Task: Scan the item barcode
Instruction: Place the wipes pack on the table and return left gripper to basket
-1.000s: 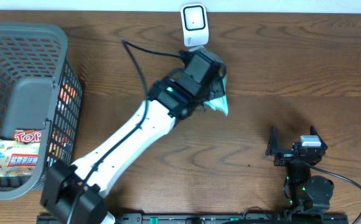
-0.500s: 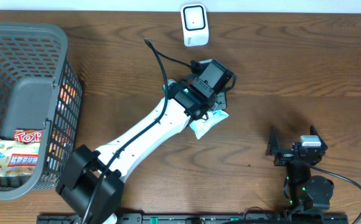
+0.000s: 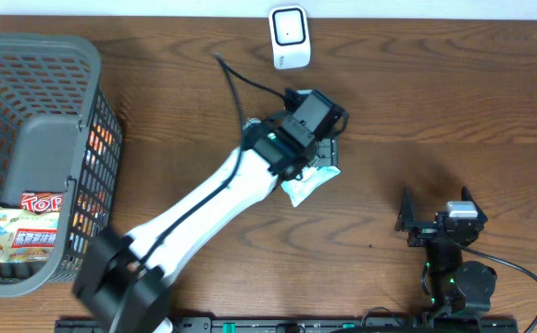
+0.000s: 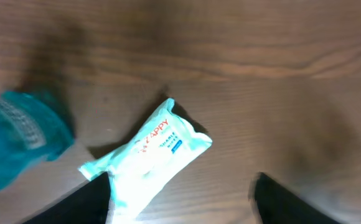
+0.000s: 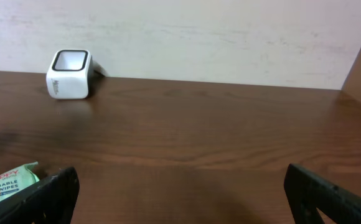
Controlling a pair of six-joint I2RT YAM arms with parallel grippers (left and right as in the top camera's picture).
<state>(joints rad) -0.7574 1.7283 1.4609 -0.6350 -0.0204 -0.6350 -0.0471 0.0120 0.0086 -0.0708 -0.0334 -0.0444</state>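
Arm (image 3: 204, 199) apparently overlaps wipes (image 3: 304, 190); basket (image 3: 28, 74) aside.

1 × table (image 3: 454, 111), wood.
1 × basket (image 3: 28, 46), grey mesh plastic.
1 × scanner (image 3: 289, 37), white.
1 × wipes pack (image 3: 313, 183), white and teal.
2 × snack packs (image 3: 23, 239), one with "TOP" print, in basket; further orange packaging visible through basket wall, count cannot be told.
2 × robot arms: left arm (image 3: 204, 208), right arm (image 3: 454, 273).
2 × grippers: left gripper (image 4: 180, 180), right gripper (image 5: 180, 174); 2 fingers each, 4 in all.
1 × teal object (image 4: 15, 140), blurred, kind unclear.
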